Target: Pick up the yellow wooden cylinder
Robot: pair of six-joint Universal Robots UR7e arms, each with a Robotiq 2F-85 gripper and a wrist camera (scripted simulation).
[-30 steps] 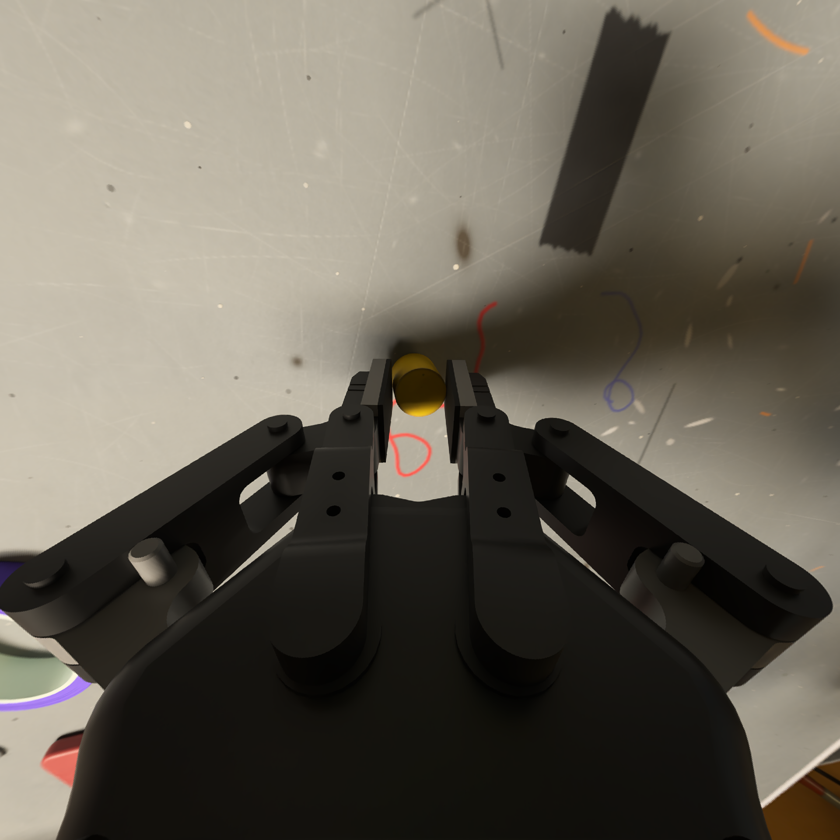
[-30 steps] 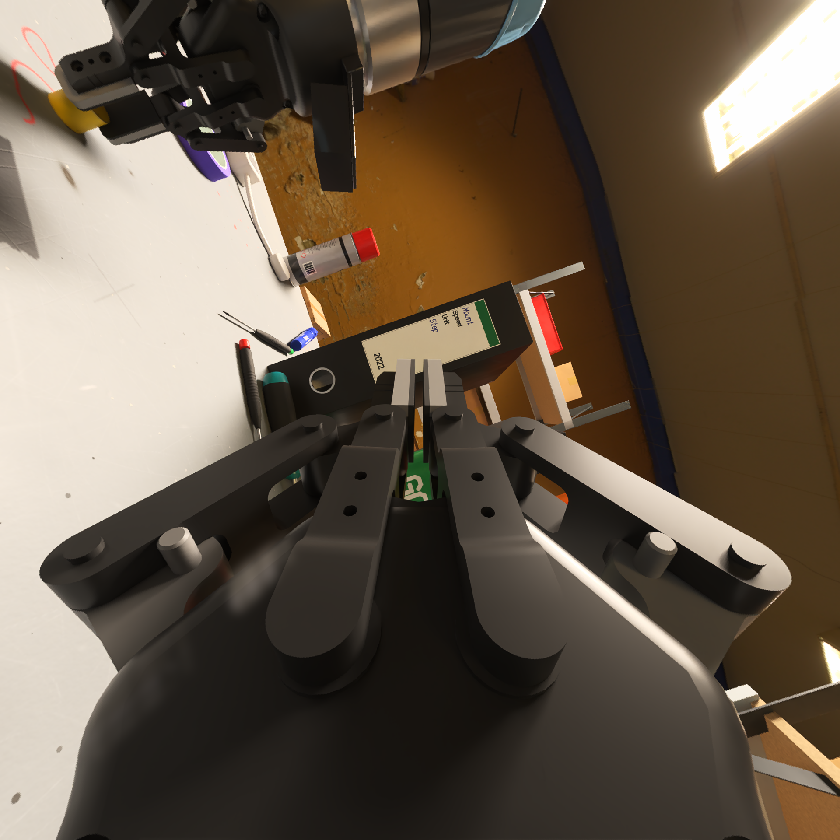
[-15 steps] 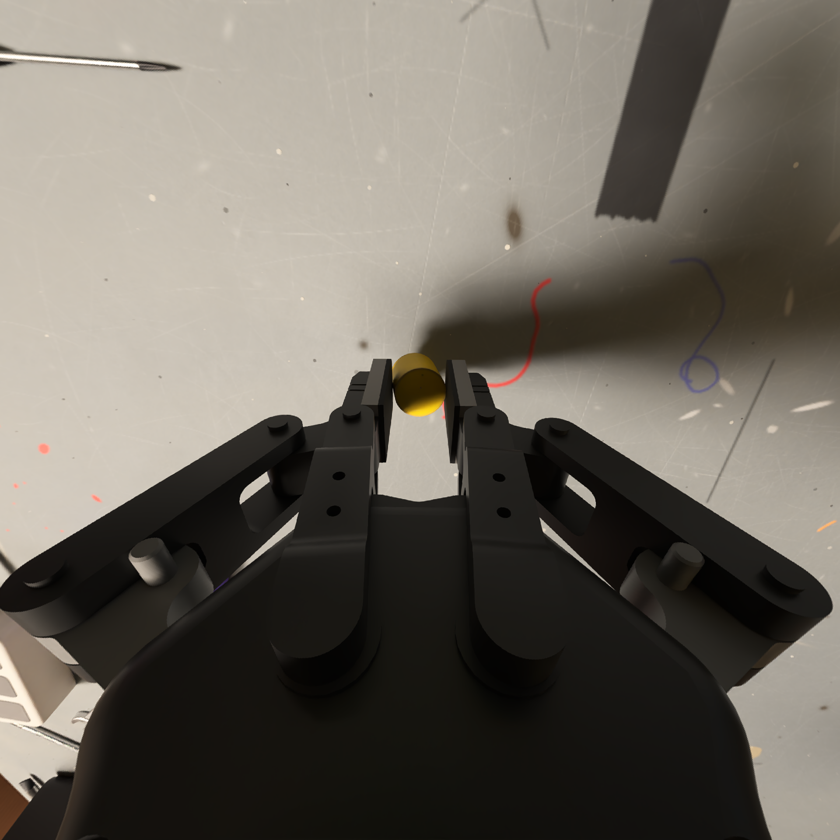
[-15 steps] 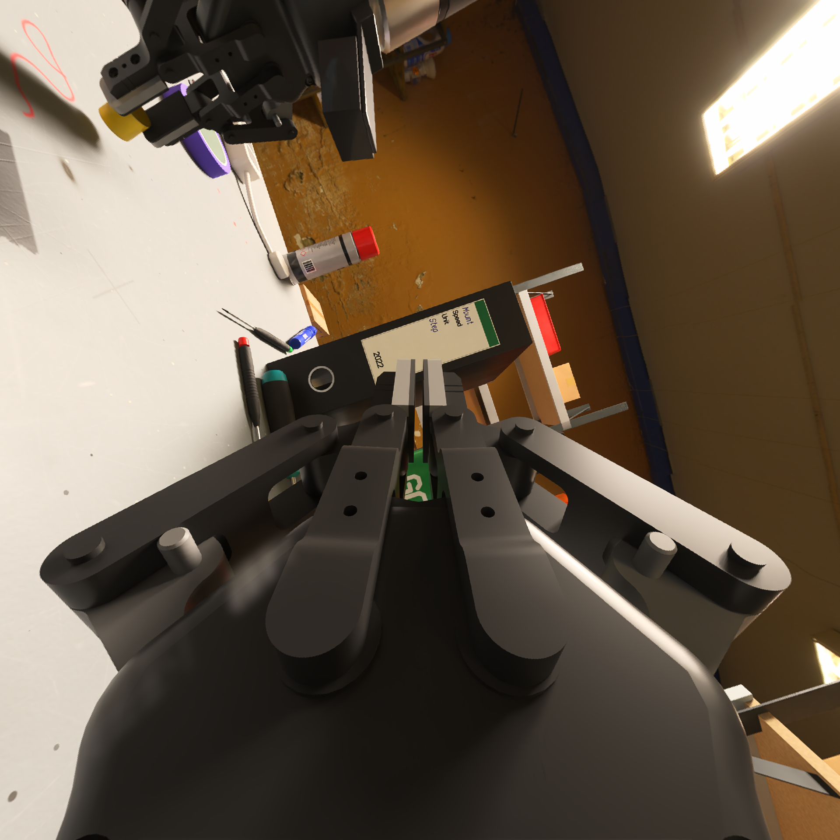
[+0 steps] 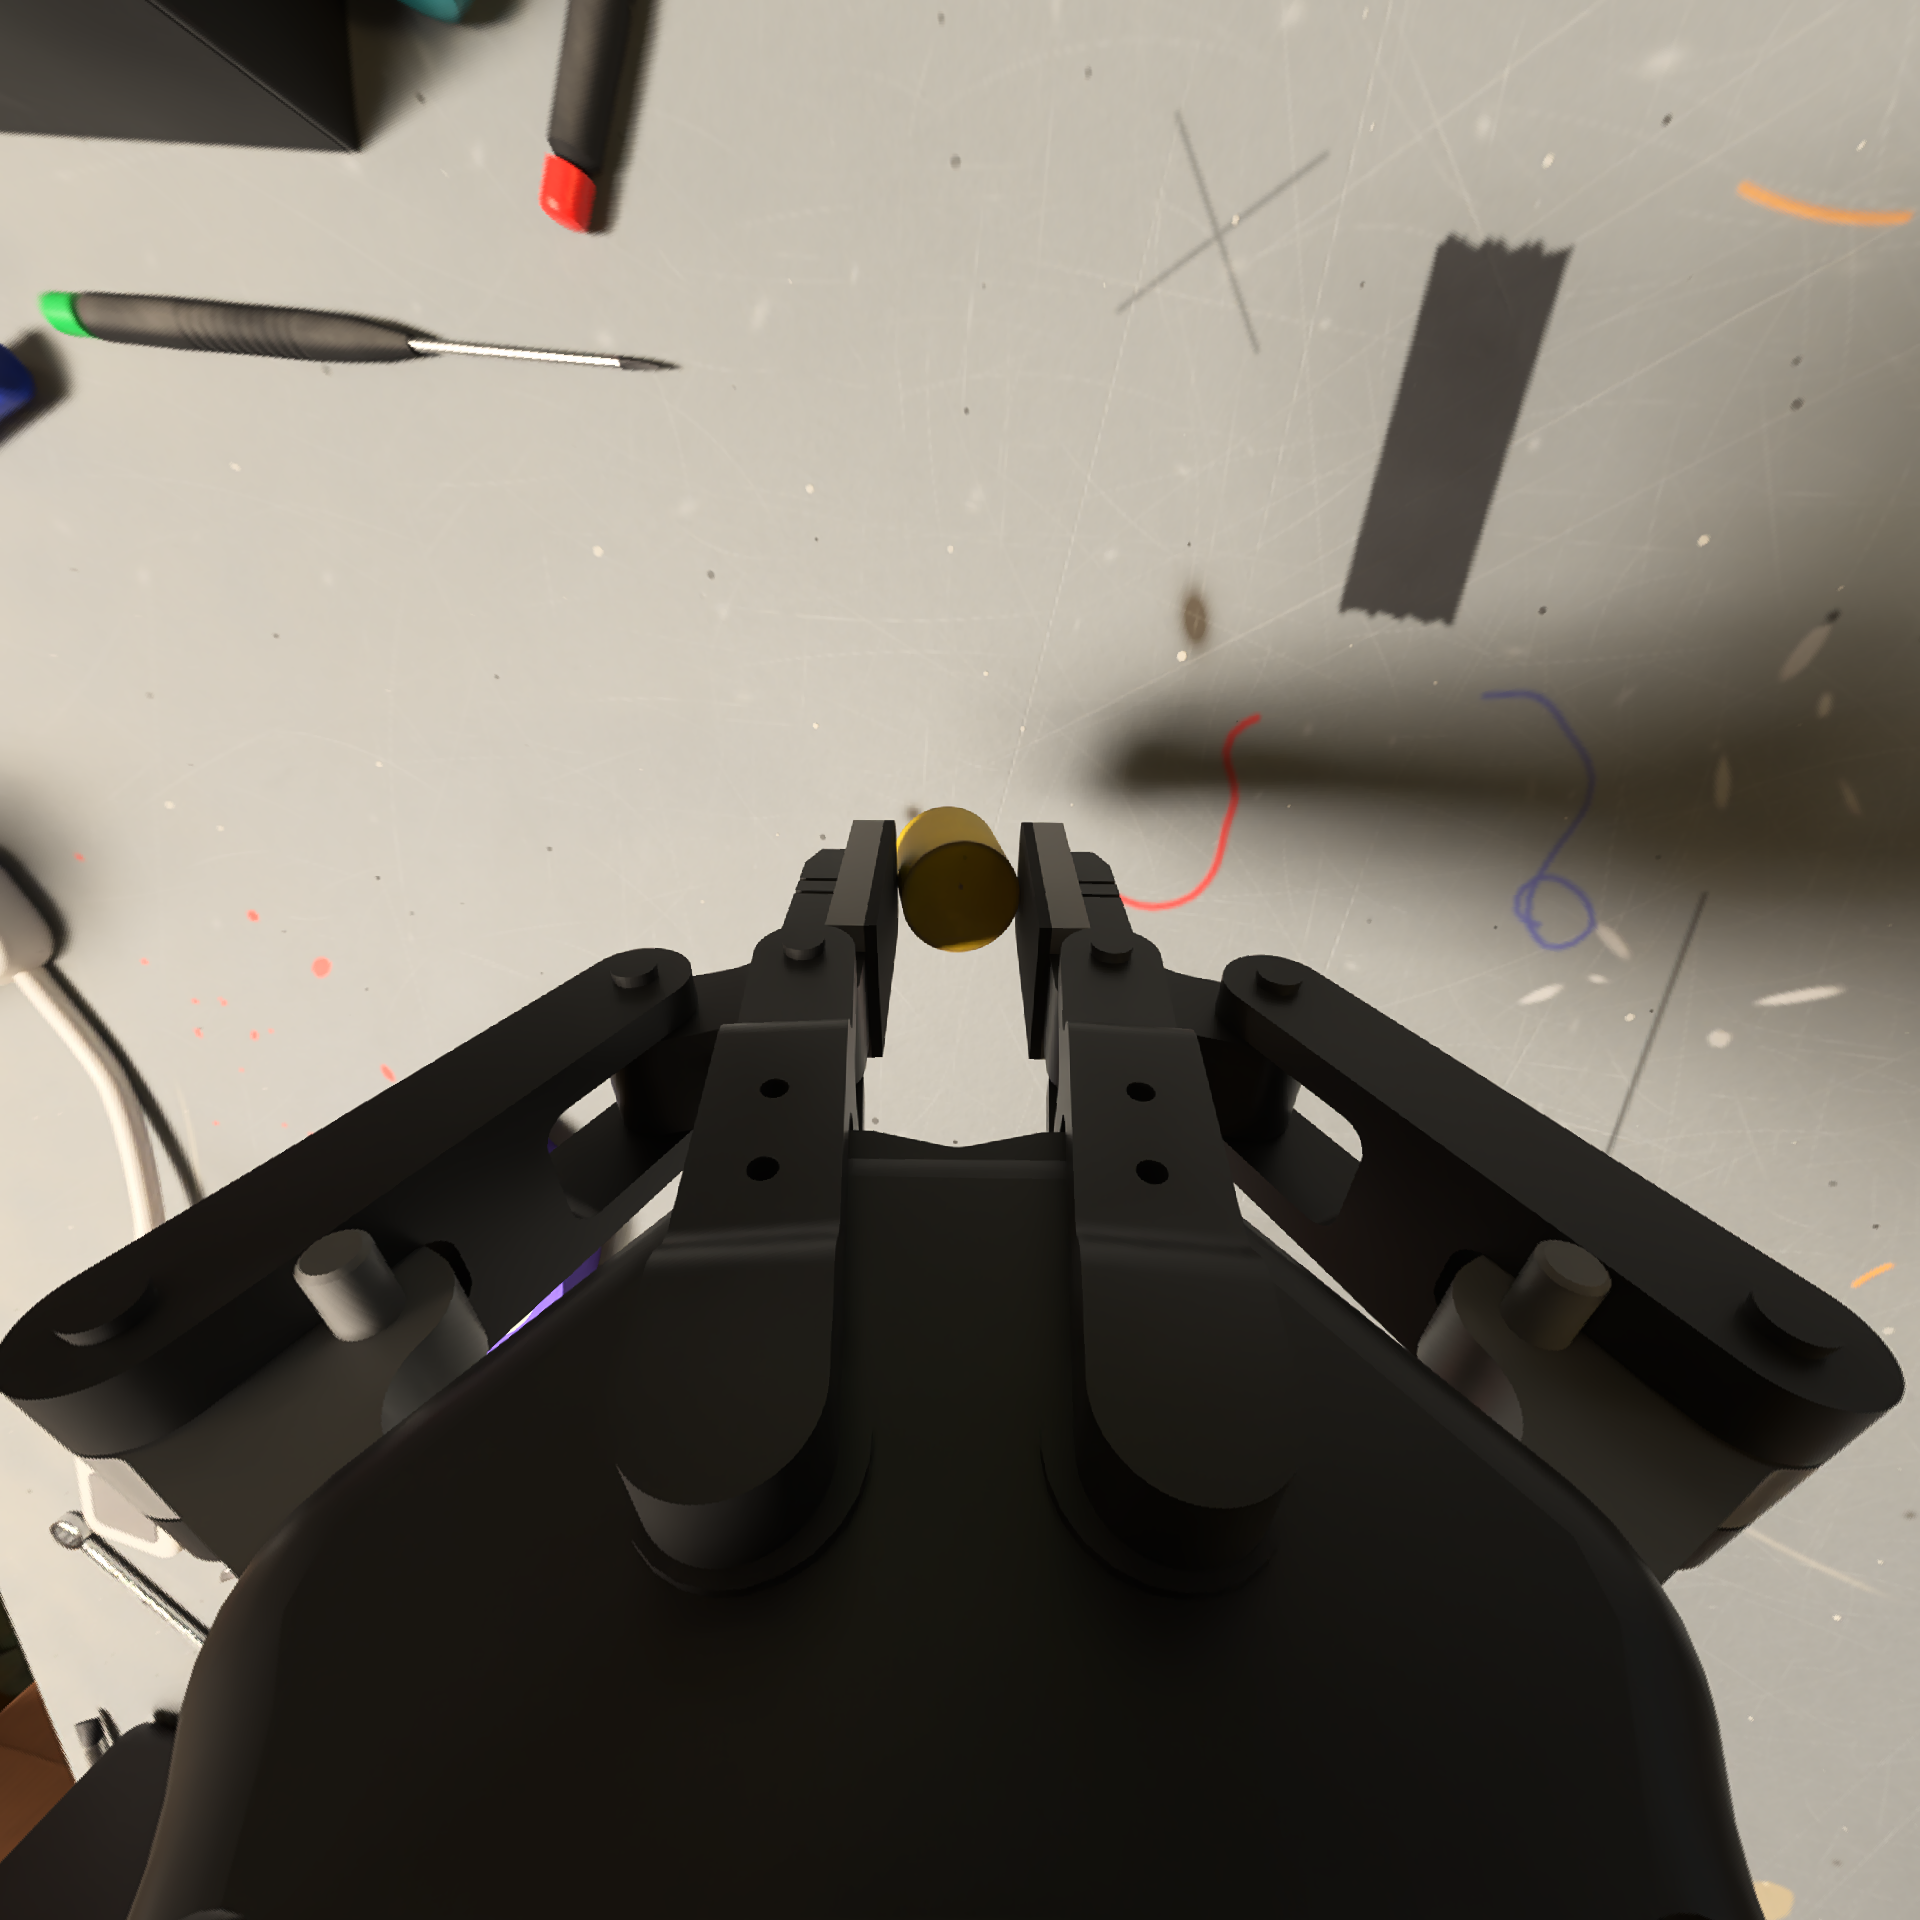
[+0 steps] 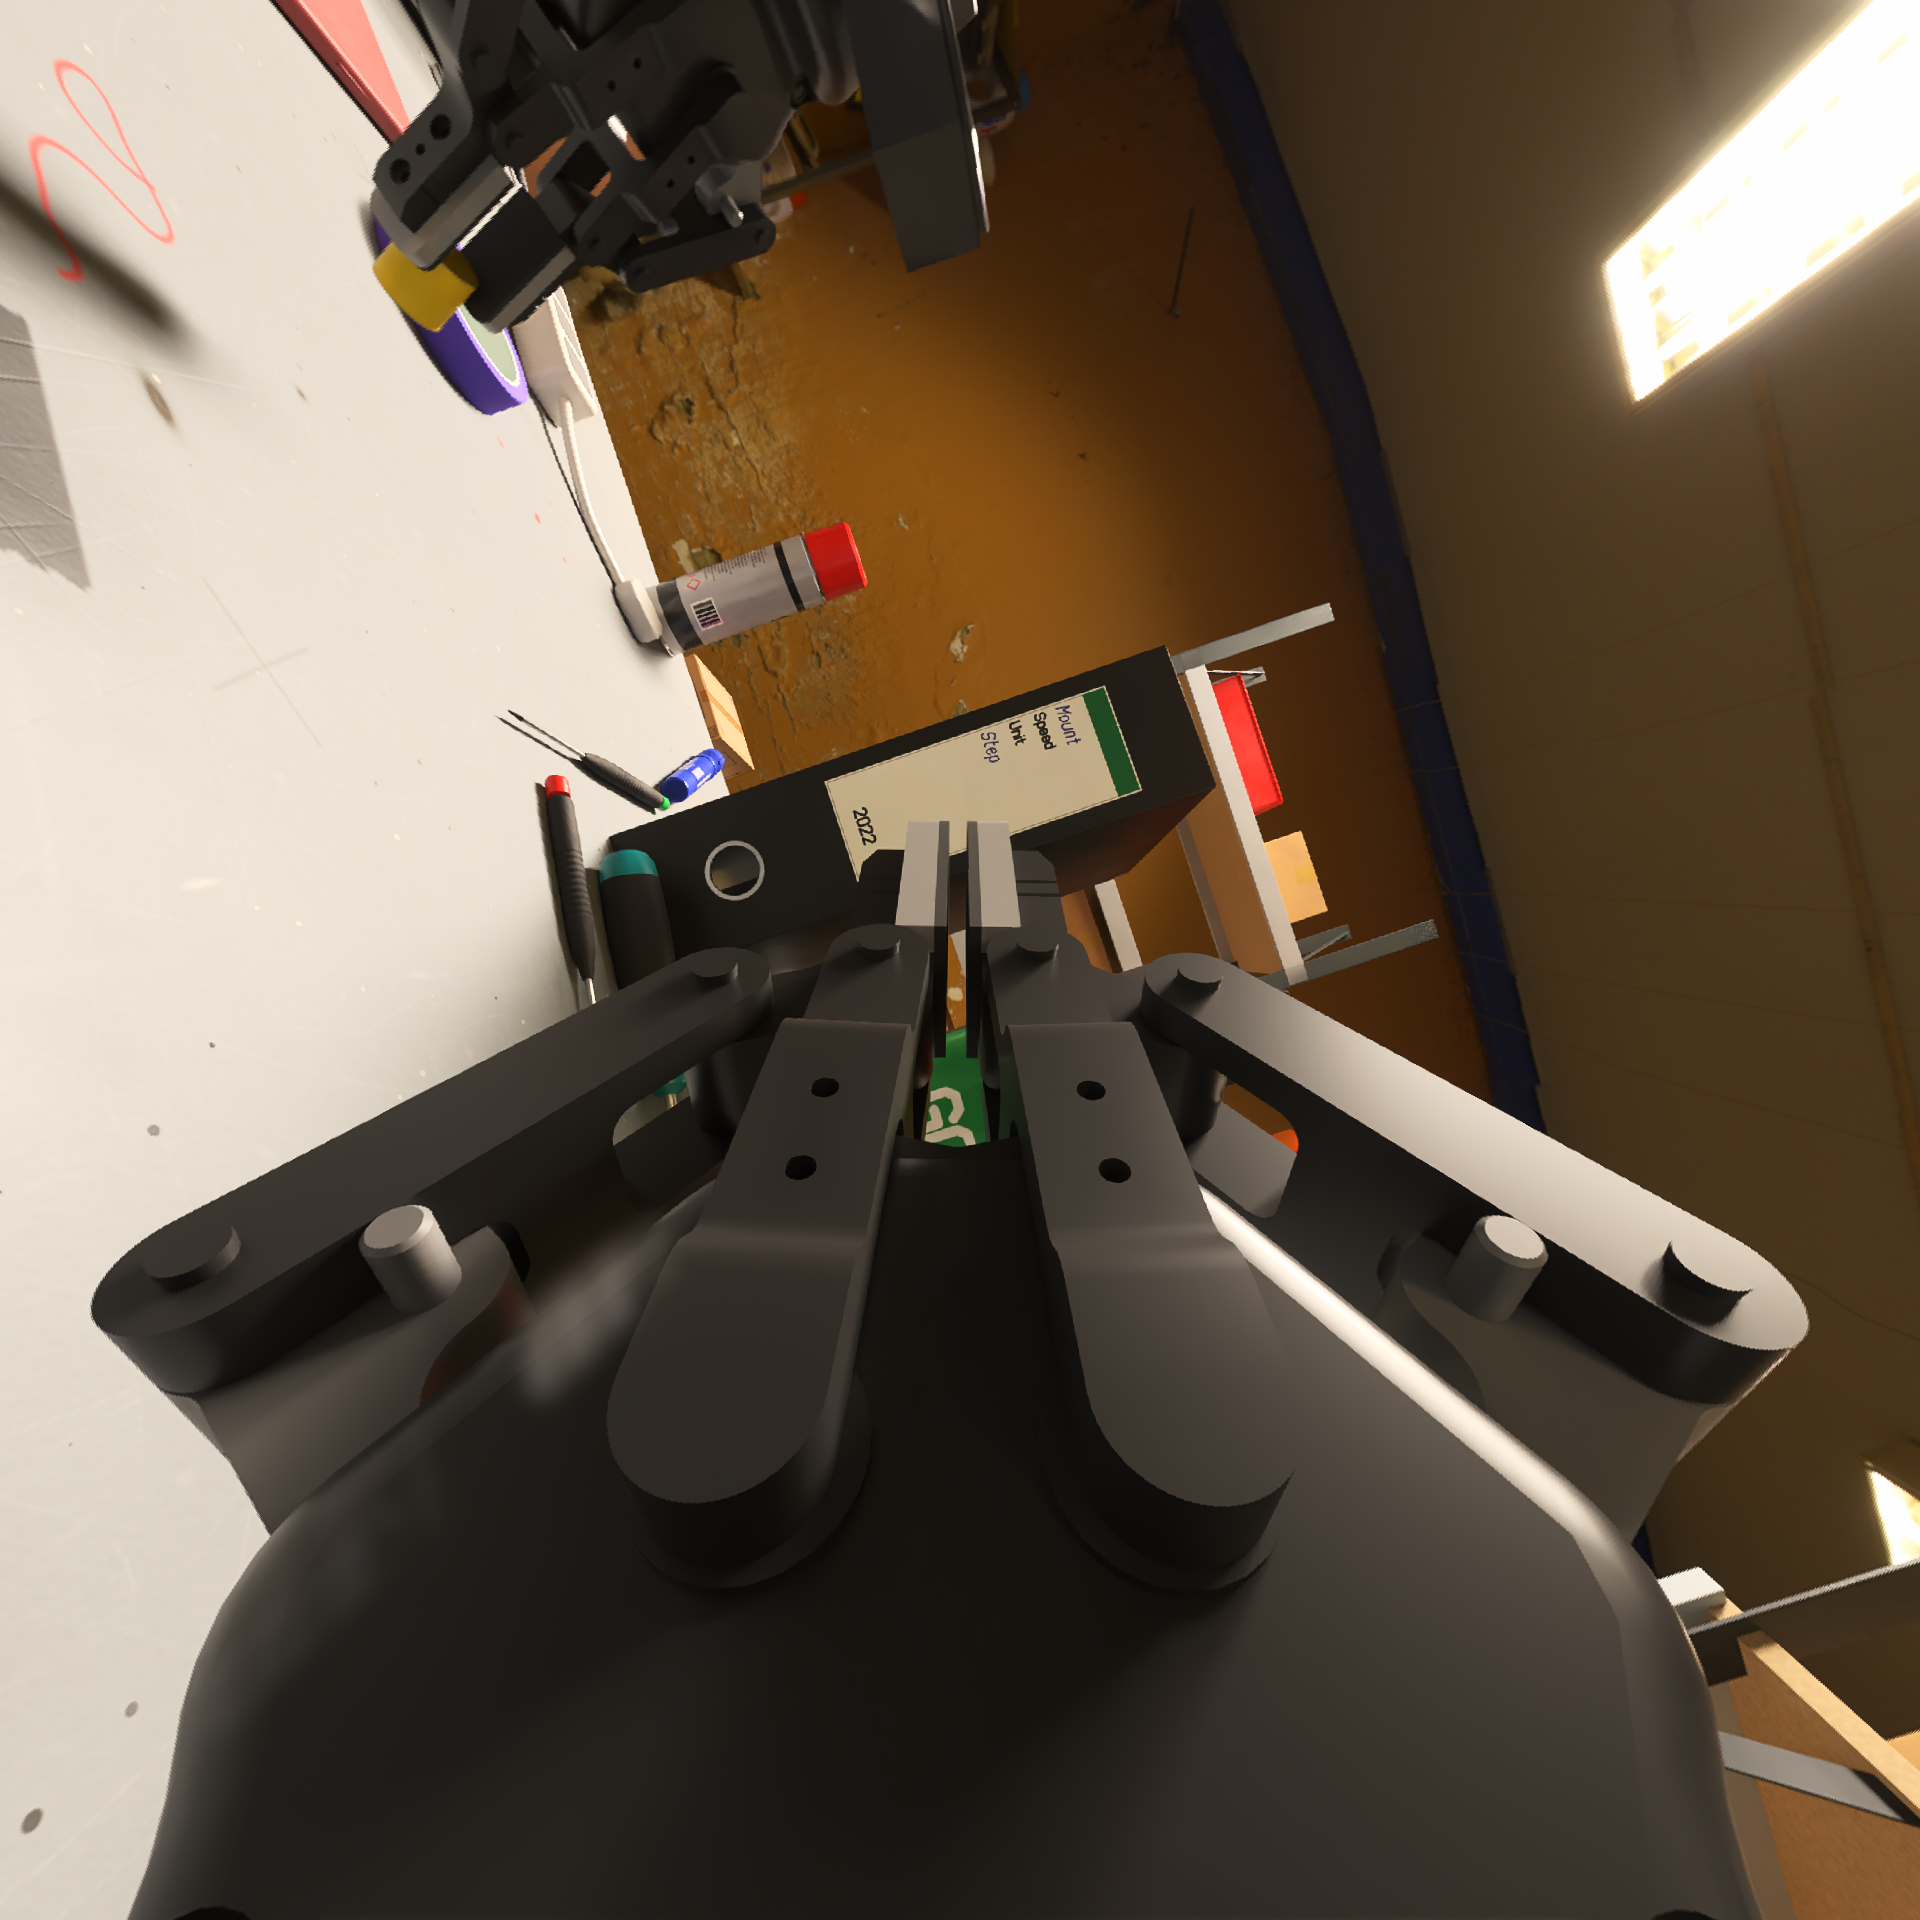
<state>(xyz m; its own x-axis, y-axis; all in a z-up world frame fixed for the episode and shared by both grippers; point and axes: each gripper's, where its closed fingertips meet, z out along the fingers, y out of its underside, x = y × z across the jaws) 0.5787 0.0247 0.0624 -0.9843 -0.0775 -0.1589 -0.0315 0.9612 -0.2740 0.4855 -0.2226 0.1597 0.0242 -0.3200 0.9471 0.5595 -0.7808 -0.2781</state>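
I have the cylinder [image 5: 956,883] clamped between my left gripper's [image 5: 958,878] fingers [image 5: 871,873], held clear above the tabletop [image 5: 623,623]. It is short, plain yellow, with a flat round end facing my left camera and a smooth curved side. My right gripper [image 6: 958,873] holds nothing, its fingers nearly together, in front of a black binder [image 6: 790,831].

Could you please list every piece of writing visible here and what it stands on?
Black binder: handwritten words and a number on its cream spine label; not quoted here.
Red-capped spray can: printed label, too small.
Green item behind the right tool: white lettering, mostly hidden.
Left wrist view: none.
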